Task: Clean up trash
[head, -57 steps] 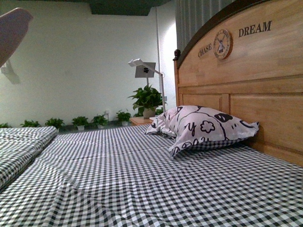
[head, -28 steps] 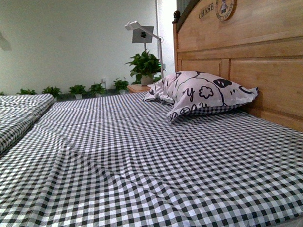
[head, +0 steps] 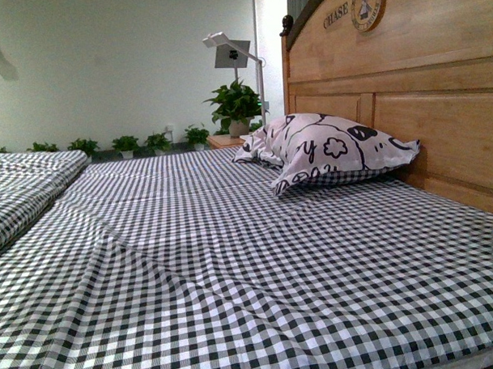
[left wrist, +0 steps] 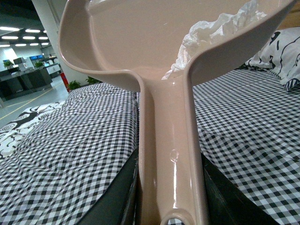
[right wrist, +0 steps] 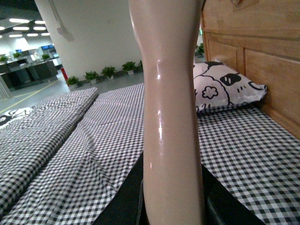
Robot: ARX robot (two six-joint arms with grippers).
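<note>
Holding a beige dustpan (left wrist: 140, 42) by its handle, the left gripper (left wrist: 171, 206) has its dark jaws pressed against either side of the handle, clamped on it. The trash (left wrist: 211, 35), a crumpled white wad of tissue, lies inside the pan, above and beyond the gripper, lodged against the pan's side wall near where the handle begins. The right gripper (right wrist: 172, 206) is likewise pinched on a beige handle (right wrist: 171, 93) that rises straight up from between its jaws; the head of that tool is out of frame, so its kind cannot be confirmed. Below both grippers lies the checked bedsheet (head: 233, 266), with a doodle-print pillow (head: 330, 149) against the wooden headboard (head: 438, 105) further off; neither arm appears in the front view, and no loose trash is visible on the sheet there. Assessment: the wad looks very light, soft and easily compressed, not fragile, but liable to roll or be blown out if the pan tips or swings. It is best handled indirectly, keeping the pan level and gripped by the handle. If taken directly, a light pinch across its bulk would do.
</note>
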